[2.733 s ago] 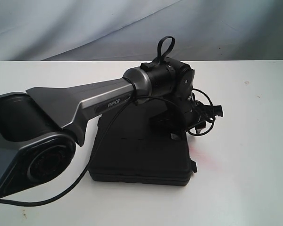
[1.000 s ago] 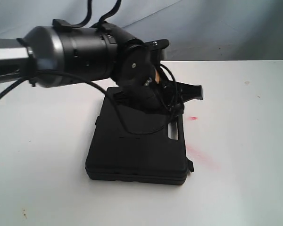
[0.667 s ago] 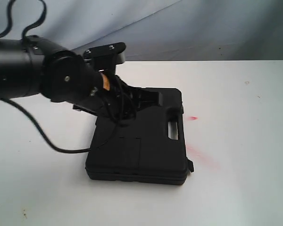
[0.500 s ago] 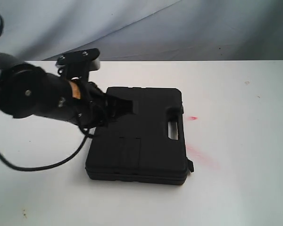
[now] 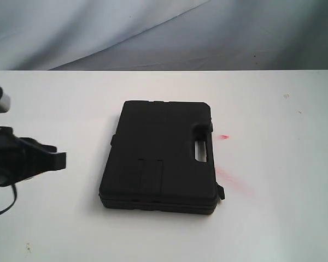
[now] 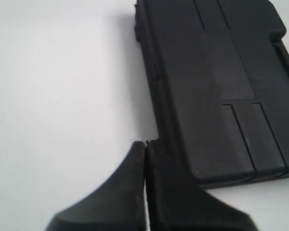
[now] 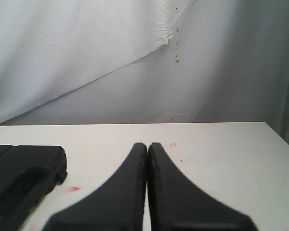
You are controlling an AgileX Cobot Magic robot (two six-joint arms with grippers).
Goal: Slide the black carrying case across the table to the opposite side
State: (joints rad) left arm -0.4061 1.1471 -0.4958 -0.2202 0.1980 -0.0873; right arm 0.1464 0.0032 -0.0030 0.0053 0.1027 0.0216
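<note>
Case (image 5: 158, 155): black, hard-shelled, one item. We find it lying flat, lid up, near the middle of the worktop (image 5: 284, 218), its long sides running away from the exterior camera. Handle slot (image 5: 200, 152) along its right-hand edge in that view; a small latch tab (image 5: 221, 192) juts out at the near right corner. Nothing touches it.

Worktop: white, plain. We note red smudges (image 5: 232, 182) just beside the case's right edge, one small and bright, one longer and fainter, and a few dark specks (image 5: 27, 248) near the front left.

Left hand (image 5: 59, 160): at the left border of the exterior view, apart from the case, tips pointing toward it. In its wrist view we see both fingers (image 6: 130, 192) pressed together with no gap, holding nothing; the case's long side shows past the tips.

Right hand (image 7: 148, 144): seen only in its own wrist view. Fingers fully together, empty, pointing across the worktop toward the backdrop (image 5: 153, 33); a corner of the case shows off to one side.

Backdrop: grey-white creased cloth behind the worktop.
</note>
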